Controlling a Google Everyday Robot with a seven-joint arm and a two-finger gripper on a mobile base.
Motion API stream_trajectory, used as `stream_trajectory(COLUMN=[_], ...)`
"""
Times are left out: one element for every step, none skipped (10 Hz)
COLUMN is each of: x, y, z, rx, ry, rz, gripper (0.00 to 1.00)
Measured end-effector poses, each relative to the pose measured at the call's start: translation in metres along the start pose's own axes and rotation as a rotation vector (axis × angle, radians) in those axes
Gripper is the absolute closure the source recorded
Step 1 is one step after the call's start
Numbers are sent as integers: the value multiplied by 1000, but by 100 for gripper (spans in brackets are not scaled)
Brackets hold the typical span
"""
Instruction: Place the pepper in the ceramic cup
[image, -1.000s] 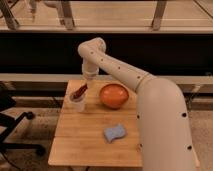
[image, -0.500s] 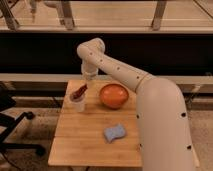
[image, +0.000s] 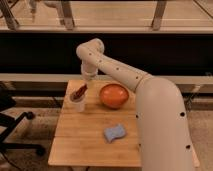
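1. Dark panelling under a long window ledge runs behind a pale wooden desk (image: 90, 147). The ceramic cup (image: 77, 104), small and white, stands upright near the desk's far left corner.
2. The pepper (image: 79, 92) is in the cup. Its lower end is down inside, and its dark red upper end leans out over the rim, up and to the right.
3. The gripper (image: 89, 77) hangs just above the cup, a little to its right and close to the pepper's upper tip. I cannot tell whether it touches the pepper, but it is closed.
4. An orange bowl (image: 114, 96) sits just to the right of the cup, apart from it. A blue sponge (image: 114, 132) lies well apart from the cup, nearer the camera. A black chair (image: 15, 125) stands off the desk, to the left of the cup.
5. Compared with a second ago and half a second ago, nothing has visibly shifted. The pepper leans out of the cup at the same angle, and the gripper holds the same place over it.
6. Judged from this, the placing itself looks done, or all but done, and the arm is pausing over the cup.
7. What likely remains is a clean release and a straight lift away from the cup. If the pepper is caught on that lift, it could be dragged out or the light cup tipped over.
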Motion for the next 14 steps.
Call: stream_trajectory(x=[0, -1, 0, 0, 0, 0, 1, 1, 1, 1, 1, 1, 2, 3], y=[0, -1, -1, -1, -2, -2, -3, -3, -3, -4, -4, -5, -5, -6], z=[1, 1, 2, 3, 3, 4, 4, 5, 5, 6, 6, 7, 7, 8], rx=[1, 2, 4, 4, 5, 6, 8, 9, 9, 11, 11, 12, 14, 15], ry=[2, 4, 8, 8, 9, 12, 14, 16, 18, 19, 20, 21, 23, 25], rz=[-3, -5, -8, -10, -11, -13, -14, -16, -16, -17, -19, -20, -20, -21], gripper=[95, 95, 95, 95, 95, 95, 95, 95, 95, 94, 90, 87, 87, 87])
